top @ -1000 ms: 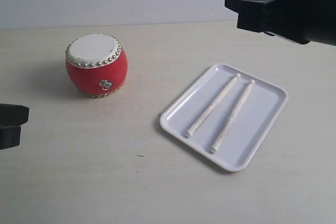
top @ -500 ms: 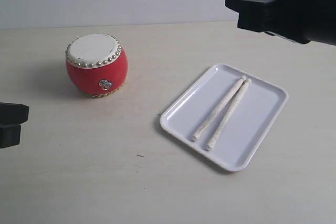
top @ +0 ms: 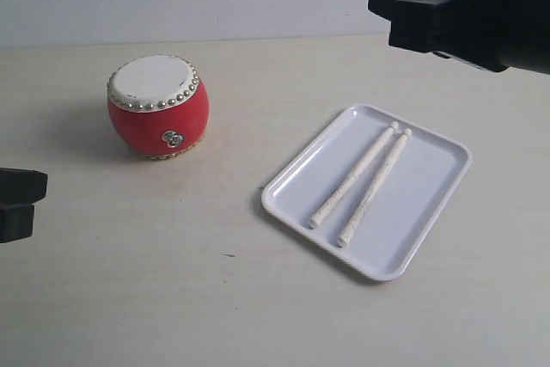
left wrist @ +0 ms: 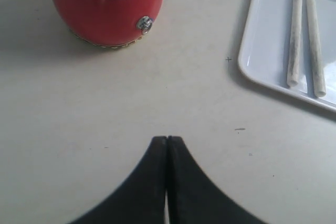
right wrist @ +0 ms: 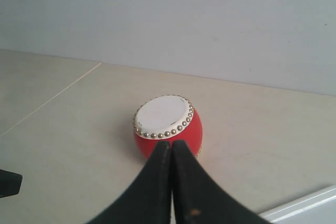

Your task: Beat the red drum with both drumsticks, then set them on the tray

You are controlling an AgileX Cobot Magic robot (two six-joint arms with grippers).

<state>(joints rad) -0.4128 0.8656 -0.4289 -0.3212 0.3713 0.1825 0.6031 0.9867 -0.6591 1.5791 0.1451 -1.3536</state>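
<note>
**Both sticks on the tray, both claws shut and empty**

In the exterior view, I saw the tray (top: 430, 212) lying flat on the pale surface (top: 215, 298), turned at an angle. The drumsticks (top: 354, 175) lay inside the tray, side by side along its length. Their far tips almost touched, and their near ends were a little apart. The red drum (top: 158, 113) stood upright, well apart from the tray and to its left, with its white skin facing up. A black part of the left arm (top: 17, 204) showed at the frame edge, farther from the tray than the drum was. The right arm (top: 468, 6) hung high above the tray's far side. From this view I could not tell how either claw stood.

In the left wrist view, the left claw (left wrist: 167, 139) had its two black jaws pressed together with nothing between them. It was above bare surface, well apart from the tray. The tray's rim (left wrist: 252, 35) and both sticks showed here. The sticks were close together, and neither one reached over the rim. The drum (left wrist: 105, 14) stood clear of the tray, with its small metal ring facing the camera.

In the right wrist view, the right claw (right wrist: 171, 142) was also closed tight and held nothing. The drum (right wrist: 163, 116) stood just beyond its tips in the picture, though I could not judge the gap between them. Only a corner of the tray (right wrist: 310, 205) showed, and the sticks were out of frame. A plain pale wall (right wrist: 210, 24) stood behind.
</note>
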